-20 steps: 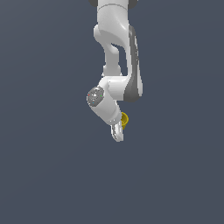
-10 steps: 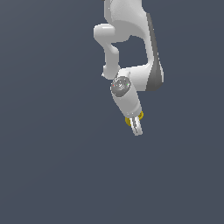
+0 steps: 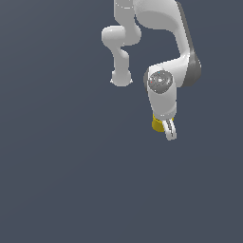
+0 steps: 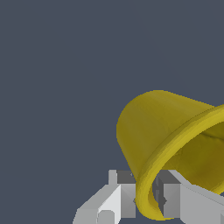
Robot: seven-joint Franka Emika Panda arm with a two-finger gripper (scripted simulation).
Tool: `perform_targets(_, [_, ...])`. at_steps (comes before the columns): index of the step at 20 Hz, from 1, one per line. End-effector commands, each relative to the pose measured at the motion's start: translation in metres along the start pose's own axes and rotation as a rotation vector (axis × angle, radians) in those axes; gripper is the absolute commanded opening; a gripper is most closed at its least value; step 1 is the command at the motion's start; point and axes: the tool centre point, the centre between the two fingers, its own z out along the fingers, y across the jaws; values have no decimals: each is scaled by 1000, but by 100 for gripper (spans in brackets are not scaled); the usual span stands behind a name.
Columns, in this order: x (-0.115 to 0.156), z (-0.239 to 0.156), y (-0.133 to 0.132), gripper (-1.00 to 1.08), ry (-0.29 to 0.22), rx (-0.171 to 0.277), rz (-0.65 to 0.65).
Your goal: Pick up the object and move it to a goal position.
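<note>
While the white arm [image 3: 166, 61] is seen reaching down from the upper edge of the exterior view, a small yellow cup [image 3: 157, 124] is held at the gripper [image 3: 169, 131], clear of the plain grey ground [image 3: 61, 180]. From the wrist camera, the cup [image 4: 162, 140] is shown tilted, its flared rim pinched between the two fingers [image 4: 120, 197], which are clamped on the rim's wall from either side.

The yellow cup [image 4: 153, 131] looks smooth and matt; the white arm [image 3: 163, 90] slightly glossy plastic.
</note>
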Motion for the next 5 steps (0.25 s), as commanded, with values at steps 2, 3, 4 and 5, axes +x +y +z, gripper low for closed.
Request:
perform_targets(2, [-13, -1, 0, -100, 0, 2, 2])
perform_targets(3, [-15, -1, 0, -100, 0, 2, 2])
perform_targets(4, [-15, -1, -1, -100, 0, 2, 2])
perform_targets(5, [-16, -1, -1, -100, 0, 3, 2])
